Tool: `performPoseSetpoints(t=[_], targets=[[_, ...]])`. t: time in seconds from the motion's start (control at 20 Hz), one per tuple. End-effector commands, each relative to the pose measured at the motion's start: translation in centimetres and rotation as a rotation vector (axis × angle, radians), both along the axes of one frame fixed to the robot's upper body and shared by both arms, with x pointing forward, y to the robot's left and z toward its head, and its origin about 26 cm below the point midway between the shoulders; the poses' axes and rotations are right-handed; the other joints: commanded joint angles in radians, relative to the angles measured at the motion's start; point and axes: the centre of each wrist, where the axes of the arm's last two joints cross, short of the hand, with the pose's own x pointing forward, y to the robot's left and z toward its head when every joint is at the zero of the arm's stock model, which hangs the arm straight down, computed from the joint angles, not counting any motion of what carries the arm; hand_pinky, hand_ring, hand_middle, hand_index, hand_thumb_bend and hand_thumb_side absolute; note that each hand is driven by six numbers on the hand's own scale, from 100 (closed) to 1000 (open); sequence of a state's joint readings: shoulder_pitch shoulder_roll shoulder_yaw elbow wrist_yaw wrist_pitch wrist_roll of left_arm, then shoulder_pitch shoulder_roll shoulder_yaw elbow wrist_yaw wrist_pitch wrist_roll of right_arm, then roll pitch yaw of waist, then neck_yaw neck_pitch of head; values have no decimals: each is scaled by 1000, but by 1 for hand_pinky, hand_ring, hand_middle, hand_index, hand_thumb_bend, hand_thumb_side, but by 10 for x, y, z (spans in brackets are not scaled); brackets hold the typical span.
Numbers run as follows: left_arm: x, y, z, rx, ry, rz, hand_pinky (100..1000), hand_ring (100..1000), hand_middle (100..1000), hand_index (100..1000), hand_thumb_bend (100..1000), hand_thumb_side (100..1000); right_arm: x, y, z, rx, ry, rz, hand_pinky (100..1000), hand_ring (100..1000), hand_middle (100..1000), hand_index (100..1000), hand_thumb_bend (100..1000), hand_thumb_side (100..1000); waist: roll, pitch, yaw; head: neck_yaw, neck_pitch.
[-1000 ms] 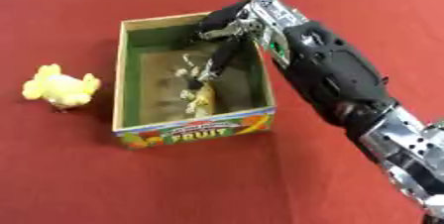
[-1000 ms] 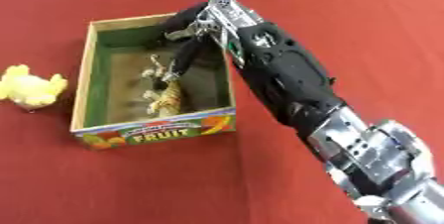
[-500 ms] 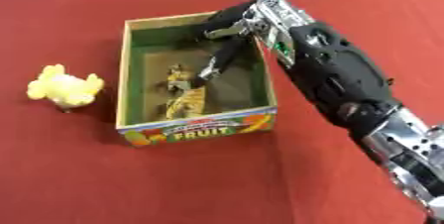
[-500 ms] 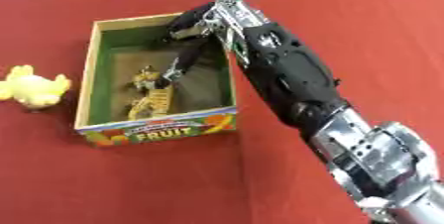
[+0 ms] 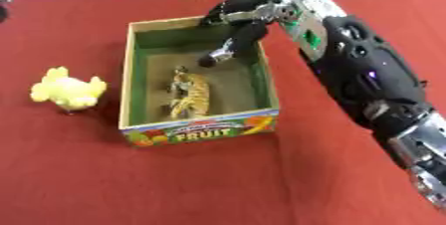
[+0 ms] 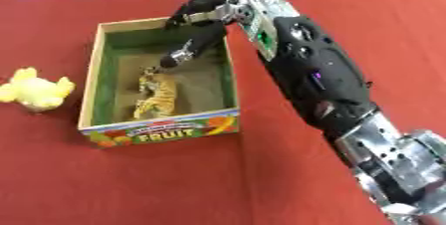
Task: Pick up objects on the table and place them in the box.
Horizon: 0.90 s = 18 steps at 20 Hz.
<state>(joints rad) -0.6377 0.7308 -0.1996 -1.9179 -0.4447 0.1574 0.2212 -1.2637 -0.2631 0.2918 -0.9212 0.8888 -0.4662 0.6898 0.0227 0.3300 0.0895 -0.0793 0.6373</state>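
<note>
Fingers (image 5: 228, 50) slack above tiger (image 5: 190, 95) in box (image 5: 261, 77); chick (image 5: 66, 91) outside

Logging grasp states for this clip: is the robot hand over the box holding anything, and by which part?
Nothing is held. The right robot hand hangs open over the box; the tiger toy lies on the box floor, apart from the fingers.

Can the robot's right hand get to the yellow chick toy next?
Probably yes. The right hand hangs open over the box, holding nothing. The yellow chick toy sits alone on the red table left of the box. The hand would have to lift over the box's left wall.
</note>
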Motion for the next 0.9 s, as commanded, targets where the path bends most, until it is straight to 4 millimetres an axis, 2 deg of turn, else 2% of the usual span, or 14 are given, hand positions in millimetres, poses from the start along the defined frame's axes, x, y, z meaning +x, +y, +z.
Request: performPoseSetpoints(t=[0.05, 0.15, 0.2, 0.35, 0.45, 0.55, 0.7, 0.9], targets=[[11, -2, -2, 123, 37, 31, 614, 812, 811, 904, 100, 581, -11, -17, 30, -31, -79, 128, 872, 957, 881, 975, 436, 983, 4, -28, -2, 4, -16], [21, -4, -7, 188, 74, 43, 624, 814, 815, 915, 100, 569, -17, -27, 35, 22, -117, 156, 873, 955, 879, 971, 474, 1000, 5, -28, -6, 4, -16], [26, -5, -9, 219, 87, 50, 629, 815, 818, 930, 100, 573, -19, -31, 37, 48, -133, 166, 873, 953, 870, 968, 394, 991, 7, -29, -8, 5, -15], [39, -4, -14, 304, 127, 74, 637, 818, 822, 946, 167, 613, -28, -46, 42, 137, -176, 180, 872, 949, 863, 963, 348, 1000, 10, -30, -16, 13, -10], [47, -3, -19, 358, 161, 92, 648, 825, 829, 962, 261, 687, -34, -58, 45, 199, -204, 178, 869, 943, 853, 960, 288, 1000, 11, -30, -23, 20, -3], [57, 0, -27, 410, 204, 115, 655, 829, 836, 969, 302, 724, -42, -70, 48, 264, -232, 173, 868, 941, 850, 959, 271, 1000, 12, -29, -30, 28, 4], [69, 7, -41, 488, 276, 150, 675, 842, 857, 997, 485, 842, -53, -83, 50, 349, -266, 168, 868, 936, 844, 956, 261, 1000, 13, -28, -38, 35, 7], [83, 23, -57, 592, 371, 207, 689, 851, 872, 1000, 595, 851, -69, -98, 46, 457, -293, 156, 872, 934, 838, 955, 263, 1000, 14, -29, -45, 41, 5]])
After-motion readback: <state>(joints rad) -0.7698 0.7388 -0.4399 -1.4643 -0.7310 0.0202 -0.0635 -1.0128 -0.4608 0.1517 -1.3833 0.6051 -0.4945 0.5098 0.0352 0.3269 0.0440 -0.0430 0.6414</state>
